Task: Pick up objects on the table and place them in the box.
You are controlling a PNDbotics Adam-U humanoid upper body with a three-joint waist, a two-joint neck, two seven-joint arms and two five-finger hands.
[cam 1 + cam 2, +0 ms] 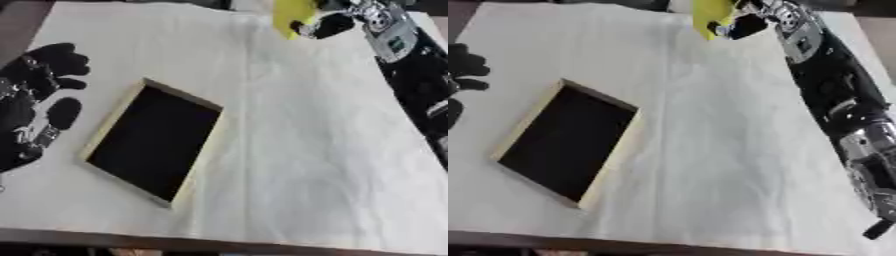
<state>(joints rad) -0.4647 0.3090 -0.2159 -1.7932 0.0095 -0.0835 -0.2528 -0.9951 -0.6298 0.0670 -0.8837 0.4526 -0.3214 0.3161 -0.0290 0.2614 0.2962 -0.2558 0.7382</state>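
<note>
A shallow box with pale wooden walls and a black floor lies at the left middle of the white-covered table; nothing shows inside it. At the far top edge my right hand is shut on a flat yellow object, its thumb and fingers pinching the object's right side. The right arm stretches along the right side of the table. My left hand hovers open at the left edge, beside the box and apart from it.
The white cloth has a vertical crease down its middle. The table's dark front edge runs along the bottom. A dark floor strip shows at the upper left corner.
</note>
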